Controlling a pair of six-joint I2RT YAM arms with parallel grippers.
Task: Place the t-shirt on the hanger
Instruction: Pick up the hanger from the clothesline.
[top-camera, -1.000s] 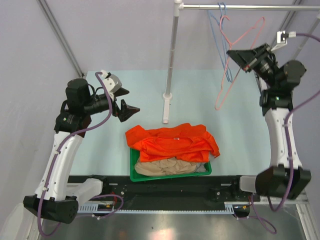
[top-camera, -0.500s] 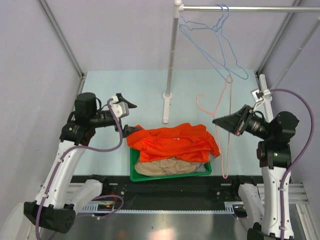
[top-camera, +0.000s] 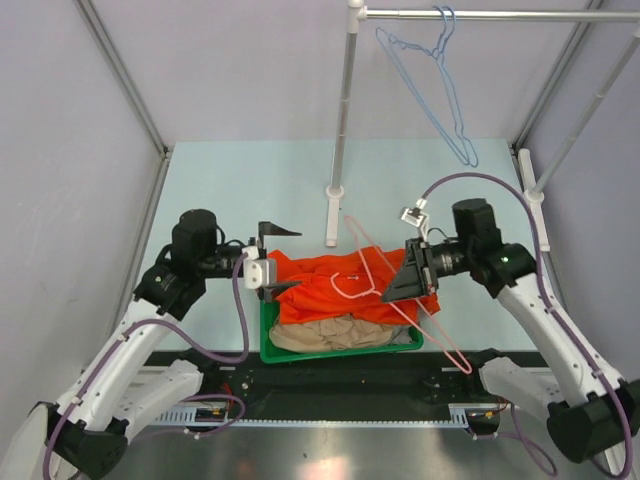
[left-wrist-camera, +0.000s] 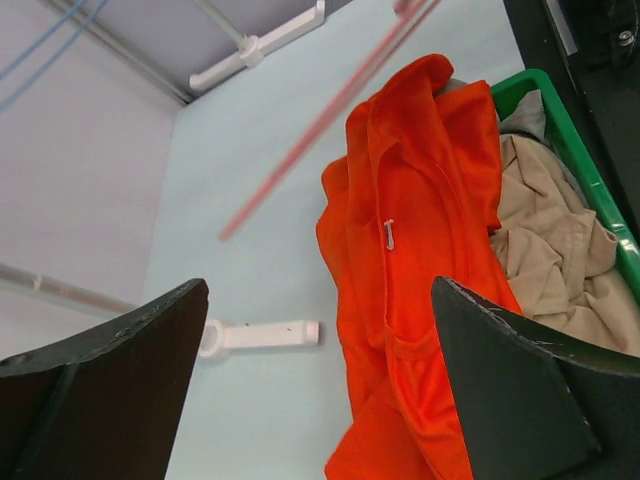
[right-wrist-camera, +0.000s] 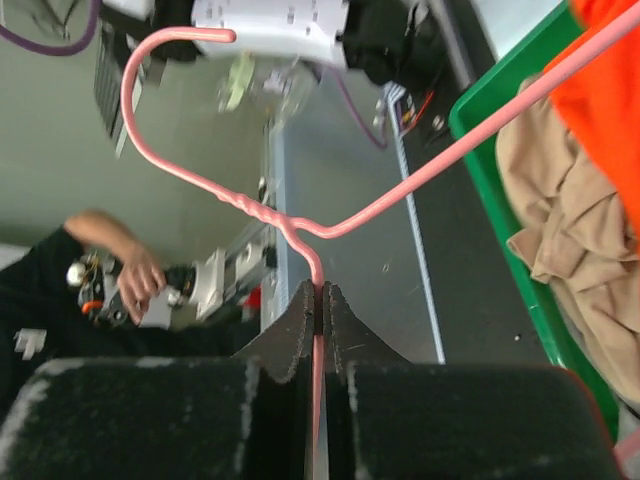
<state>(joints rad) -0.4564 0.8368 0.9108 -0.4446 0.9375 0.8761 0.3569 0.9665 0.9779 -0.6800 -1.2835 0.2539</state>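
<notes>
The pale green table (top-camera: 230, 190) lies smooth and matte below both pincers. The t-shirt (top-camera: 340, 285), soft bright-orange knit, is heaped and rumpled just ahead of and beneath the left pincer (left-wrist-camera: 320, 290), between the two pincers from overhead. It covers a green plastic basket (top-camera: 266, 340) and spills past its far rim. The cloth is slack and folded on itself, so I judge a pinch could catch both layers and leave the neck shut against the wire.

The left pincer is released, its jaws wide apart and touching nothing. The round collar and a small white neck label (left-wrist-camera: 388, 233) show between them.

Under the shirt, toward the arm bases, a beige garment (top-camera: 330, 336) lies crumpled in the basket. A deep grab might lift it along with the shirt.

The right pincer (right-wrist-camera: 319, 303) is clenched on the hanger (right-wrist-camera: 312, 272), a thin, stiff pink wire triangle with a twisted neck and a curled hook. It grips one shoulder wire just below the twist, and the hook curls away beyond the fingertips. The frame slants above the shirt on that pincer's side. A single round wire between flat pads could pivot or slip once cloth drags on it, and the hook could snag the knit.
</notes>
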